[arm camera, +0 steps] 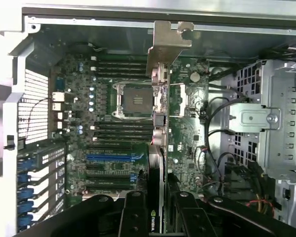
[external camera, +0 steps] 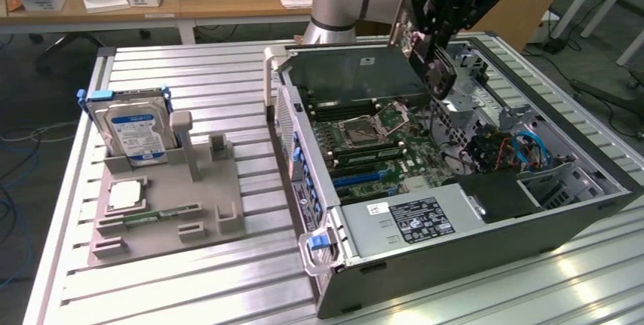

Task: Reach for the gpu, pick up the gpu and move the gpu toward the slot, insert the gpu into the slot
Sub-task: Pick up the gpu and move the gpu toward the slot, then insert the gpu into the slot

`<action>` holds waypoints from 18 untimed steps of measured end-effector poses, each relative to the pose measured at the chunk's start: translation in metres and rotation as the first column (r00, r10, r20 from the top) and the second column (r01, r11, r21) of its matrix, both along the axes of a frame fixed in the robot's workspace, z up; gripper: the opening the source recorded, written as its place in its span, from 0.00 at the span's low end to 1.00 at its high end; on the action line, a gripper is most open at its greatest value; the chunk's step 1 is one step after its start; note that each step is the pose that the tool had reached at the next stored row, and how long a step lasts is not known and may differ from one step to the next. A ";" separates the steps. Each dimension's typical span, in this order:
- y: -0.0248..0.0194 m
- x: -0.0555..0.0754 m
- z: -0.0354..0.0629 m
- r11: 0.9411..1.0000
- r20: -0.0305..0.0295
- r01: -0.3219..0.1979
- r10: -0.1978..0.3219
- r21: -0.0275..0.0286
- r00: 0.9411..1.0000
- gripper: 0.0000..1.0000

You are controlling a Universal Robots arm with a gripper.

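Clearly, the tool (arm camera: 157,210) was clenched on the gpu (arm camera: 159,113). Its two fingers (arm camera: 133,217) pressed on both faces of the card near one end. In the exterior view the gpu (external camera: 440,80) hung below the tool (external camera: 443,42), above the open computer case (external camera: 453,242) that lay on the tabletop (external camera: 181,280). The round fan was turned toward the camera. The card touched nothing else and was not yet in the blue slot (arm camera: 111,157). It was above the area beside the processor socket (arm camera: 134,98), apart from the slot.

From here I judged several dangers. The card was gripped by one end only, so its free end with the metal bracket (arm camera: 165,44) could swing or tilt, and the grip could slip if that end touched something. As far as I could judge, the long edge of the card did not lie along the slot. If it went down like this, the bracket could strike the motherboard (external camera: 393,144) or the open socket and damage the contacts. A small angle error at the slot could also jam the connector edge, and pushing down then would bend the card or the board. The loose cables (external camera: 523,148) at the exterior view's right were near enough to catch the tool during a wide turn.
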State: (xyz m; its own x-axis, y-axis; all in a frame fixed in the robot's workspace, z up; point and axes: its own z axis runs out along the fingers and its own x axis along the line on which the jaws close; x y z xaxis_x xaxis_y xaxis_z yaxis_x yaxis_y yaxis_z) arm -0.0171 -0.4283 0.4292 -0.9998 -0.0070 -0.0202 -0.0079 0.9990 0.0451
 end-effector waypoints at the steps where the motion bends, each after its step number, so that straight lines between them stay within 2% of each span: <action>1: 0.0000 0.001 0.0000 1.000 0.000 0.000 0.000 0.000 1.000 0.25; 18: 0.0000 0.002 0.0000 1.000 0.000 -0.004 0.004 0.000 1.000 0.25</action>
